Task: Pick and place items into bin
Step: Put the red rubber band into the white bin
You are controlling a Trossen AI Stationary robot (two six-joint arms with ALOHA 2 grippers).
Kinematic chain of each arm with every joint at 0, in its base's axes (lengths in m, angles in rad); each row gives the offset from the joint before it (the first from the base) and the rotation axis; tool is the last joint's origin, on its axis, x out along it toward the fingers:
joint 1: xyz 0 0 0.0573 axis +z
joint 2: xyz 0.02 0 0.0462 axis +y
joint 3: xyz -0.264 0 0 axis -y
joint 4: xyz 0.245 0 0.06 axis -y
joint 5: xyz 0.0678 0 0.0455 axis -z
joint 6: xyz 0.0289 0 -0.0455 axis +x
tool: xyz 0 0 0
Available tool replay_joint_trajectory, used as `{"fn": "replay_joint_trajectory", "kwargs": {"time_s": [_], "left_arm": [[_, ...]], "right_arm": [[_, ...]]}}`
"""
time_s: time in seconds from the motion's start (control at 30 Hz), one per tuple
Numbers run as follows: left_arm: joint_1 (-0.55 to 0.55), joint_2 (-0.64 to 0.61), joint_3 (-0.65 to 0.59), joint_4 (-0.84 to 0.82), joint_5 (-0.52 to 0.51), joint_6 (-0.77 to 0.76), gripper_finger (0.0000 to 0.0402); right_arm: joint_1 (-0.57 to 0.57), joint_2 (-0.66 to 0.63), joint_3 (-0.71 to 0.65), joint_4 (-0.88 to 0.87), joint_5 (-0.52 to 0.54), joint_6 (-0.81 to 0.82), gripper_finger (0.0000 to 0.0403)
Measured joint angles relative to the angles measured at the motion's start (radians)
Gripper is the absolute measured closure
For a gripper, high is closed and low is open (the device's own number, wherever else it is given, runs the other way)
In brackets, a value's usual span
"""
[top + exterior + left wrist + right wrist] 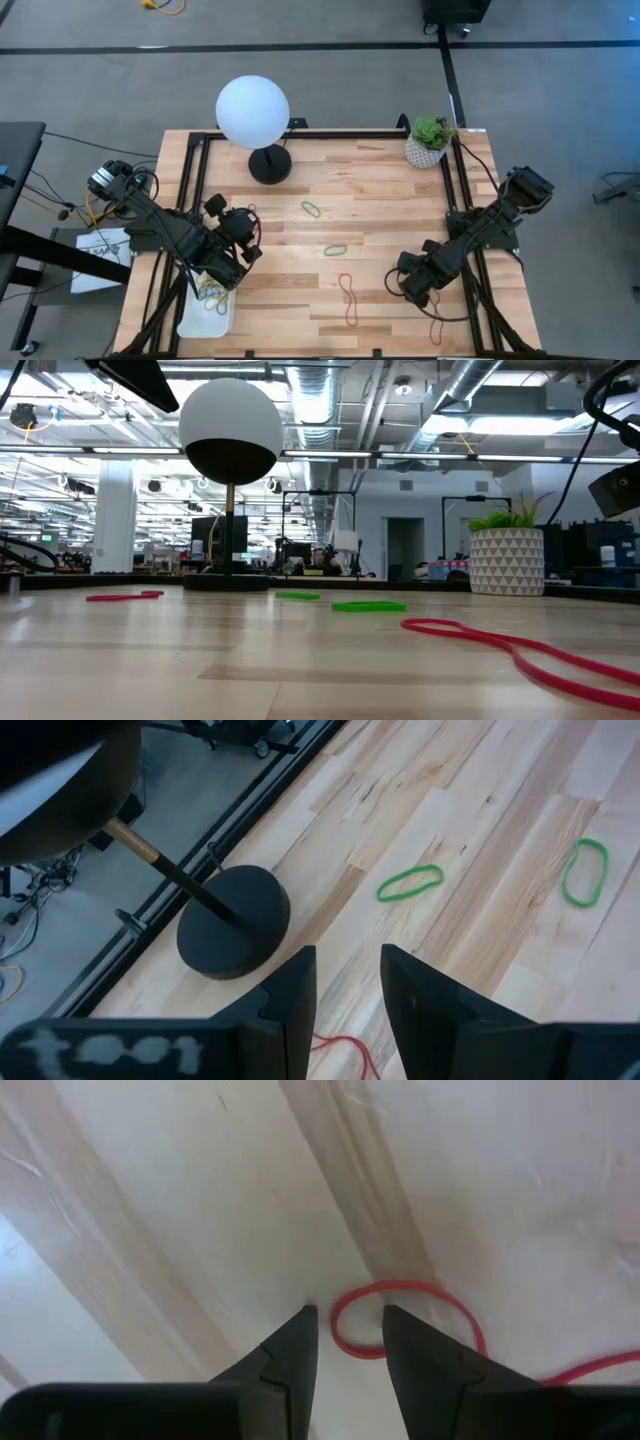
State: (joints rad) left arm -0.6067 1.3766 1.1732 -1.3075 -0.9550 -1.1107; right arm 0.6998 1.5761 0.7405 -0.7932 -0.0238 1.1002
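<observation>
My right gripper (412,290) (348,1315) is open and points straight down, low over the table near its front right. Its tips straddle the end loop of a red rubber band (400,1295). My left gripper (240,255) (348,955) is open with nothing between its fingers, raised over the table's left side beside the white bin (192,322). The bin holds several bands (212,292). Flat on the wood lie two green bands (312,209) (335,250) and a red figure-eight band (348,297). Another red band (345,1050) lies below the left fingers. My right gripper comes from above, pointing down. One side of the red band's end loop (343,1335) lies between its open fingers, and one fingertip (392,1320) stands inside the loop. The band lies flat on the table. I cannot tell whether the fingers touch it.
A white globe lamp (253,110) on a black round base (270,163) stands at the far left-centre. A potted plant (430,140) stands at the far right corner. A black frame (330,133) runs along the table's edges. Bare wood lies between the arms.
</observation>
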Motion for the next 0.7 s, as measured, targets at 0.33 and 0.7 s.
{"fn": "replay_joint_trajectory", "kwargs": {"time_s": [0.33,0.7], "left_arm": [[0.0,0.0,0.0,0.0,-0.05,0.036,0.0297],[0.0,0.0,0.0,0.001,-0.105,0.06,0.0297]], "right_arm": [[0.001,-0.003,-0.013,0.075,0.0,-0.021,0.0332],[-0.017,-0.014,0.14,0.099,0.092,-0.198,0.0399]]}}
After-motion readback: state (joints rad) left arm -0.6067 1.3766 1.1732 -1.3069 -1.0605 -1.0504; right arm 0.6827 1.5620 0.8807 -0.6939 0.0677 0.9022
